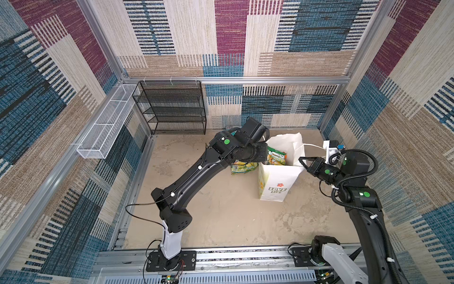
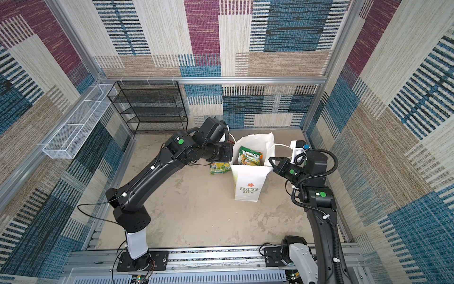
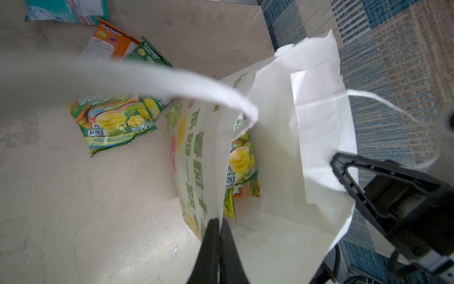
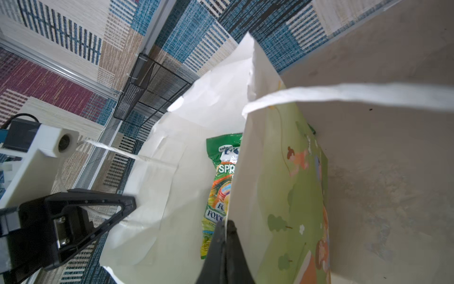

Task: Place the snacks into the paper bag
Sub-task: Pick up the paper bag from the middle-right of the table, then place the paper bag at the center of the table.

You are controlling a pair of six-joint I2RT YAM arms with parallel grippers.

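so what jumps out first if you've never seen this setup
The eye lands on the tall white paper bag standing right of the middle of the table, its mouth held open by the left claw and right claw, each shut on an opposite rim. A green snack packet stands inside, while a green-yellow packet, an orange packet and a teal packet lie beside it.

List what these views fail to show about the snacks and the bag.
Count inside the paper bag: both top views show a green packet on top; the walls hide anything beneath.
Snacks behind the left arm: in both top views the arm covers most; one yellow-green packet shows.
Teal packet: left wrist view, cut off by the picture's edge.
Orange packet: left wrist view, the blurred bag handle hides part.
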